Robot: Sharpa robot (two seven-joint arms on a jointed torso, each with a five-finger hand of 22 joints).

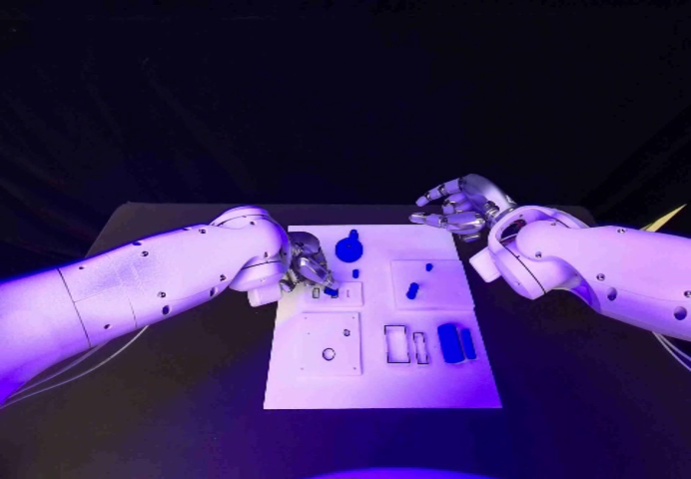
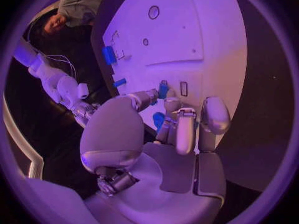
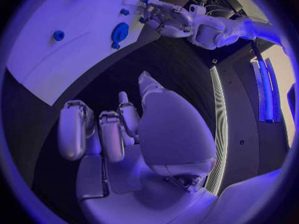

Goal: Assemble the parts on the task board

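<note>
A: Left hand [image 1: 307,265], what's it doing?

B: Above the white board [image 1: 432,384], at its left edge. Fingertips [image 2: 163,91] pinch a small blue peg [image 2: 163,88] right at the tips, over a little raised tile [image 1: 339,295] w/ a narrow slot [image 2: 184,88] just beside the peg. The peg isn't seated, but can't tell if it's touching the tile or held clear of it.

A: Other blue bits near that hand?

B: A big round blue knob [image 1: 348,246] just past the fingers, towards the far edge. A tiny blue stub [image 1: 355,272] between knob and fingertips. Further out from the hand, another peg [image 1: 412,291] stands on a square tile [image 1: 432,282] mid-board.

A: Right hand [image 1: 458,208]?

B: Off the board, hovering above its far right corner. Fingers curled in loosely, nothing in them; wrist view shows the fingers [image 3: 112,134] bunched together over bare black table [image 3: 174,59]. Peg on the square tile is the nearest part to it, well apart though.

A: Room to move?

B: Near half of the board has a flat plate w/ a hole [image 1: 330,344], two empty rectangular frames [image 1: 404,343] and two blue blocks [image 1: 458,342] side by side, close to the right edge. All but the plate well apart from both hands. Black table [image 1: 576,379] runs wide on both sides of the board. Left forearm [image 1: 144,289] lies over the table left of the board, so its hand reaches in from the side.
</note>
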